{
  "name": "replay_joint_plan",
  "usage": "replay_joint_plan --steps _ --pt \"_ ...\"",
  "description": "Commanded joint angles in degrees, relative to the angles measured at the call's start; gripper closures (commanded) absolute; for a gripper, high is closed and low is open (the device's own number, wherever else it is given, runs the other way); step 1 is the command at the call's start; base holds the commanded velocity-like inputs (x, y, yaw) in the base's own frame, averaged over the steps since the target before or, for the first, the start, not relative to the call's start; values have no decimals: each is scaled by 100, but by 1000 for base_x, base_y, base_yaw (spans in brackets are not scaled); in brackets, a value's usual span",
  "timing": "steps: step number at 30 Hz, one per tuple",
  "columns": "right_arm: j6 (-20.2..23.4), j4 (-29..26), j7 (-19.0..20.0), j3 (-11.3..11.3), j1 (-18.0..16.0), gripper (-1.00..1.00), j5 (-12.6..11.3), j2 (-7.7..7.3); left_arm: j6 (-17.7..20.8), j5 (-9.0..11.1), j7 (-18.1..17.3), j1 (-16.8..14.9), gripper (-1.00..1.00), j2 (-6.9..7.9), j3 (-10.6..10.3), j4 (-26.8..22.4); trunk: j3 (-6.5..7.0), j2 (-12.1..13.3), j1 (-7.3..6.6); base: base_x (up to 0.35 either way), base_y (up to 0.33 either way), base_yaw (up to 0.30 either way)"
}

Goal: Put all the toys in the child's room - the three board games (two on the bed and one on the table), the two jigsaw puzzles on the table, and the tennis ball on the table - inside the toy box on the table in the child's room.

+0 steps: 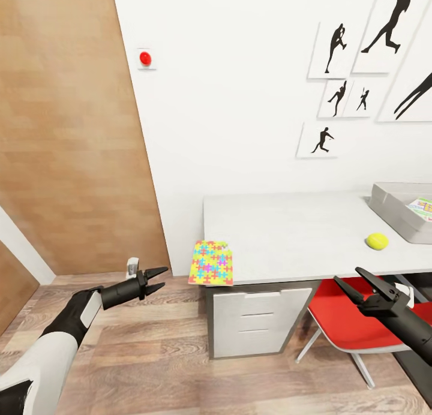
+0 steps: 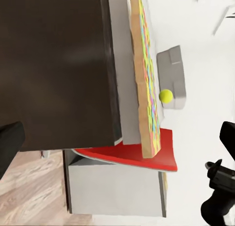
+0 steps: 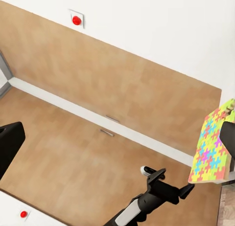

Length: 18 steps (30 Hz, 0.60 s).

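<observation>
My left hand [image 1: 157, 279] hangs low over the wood floor with its fingers apart and nothing between them, just short of the jigsaw puzzle [image 1: 211, 262]; my right hand [image 1: 360, 286] is likewise spread and empty, hovering over the red chair [image 1: 345, 325] below the surface's front edge. The puzzle lies at the near left corner of the white surface [image 1: 288, 235], with part of its board sticking out past the edge. I judge it thin, stiff and light, a flat board that would be awkward to pinch from above, so that overhanging edge is the place to take hold, one finger over and one under. Its printed face looks smooth, so it may slip if gripped too near the corner. The tennis ball [image 1: 377, 241] sits well to the puzzle's right, near the toy box [image 1: 390, 206], which already holds something colourful.
</observation>
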Motion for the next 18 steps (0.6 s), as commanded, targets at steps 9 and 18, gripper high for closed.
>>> replay_joint_plan --steps 9,18 --pt "24 -1 13 -4 -4 -100 4 0 233 12 -3 -4 -100 3 8 6 121 278 -154 0 0 0" --pt "24 -1 12 1 -4 -100 2 0 340 17 -8 -4 -100 0 8 9 193 439 -242 0 0 0"
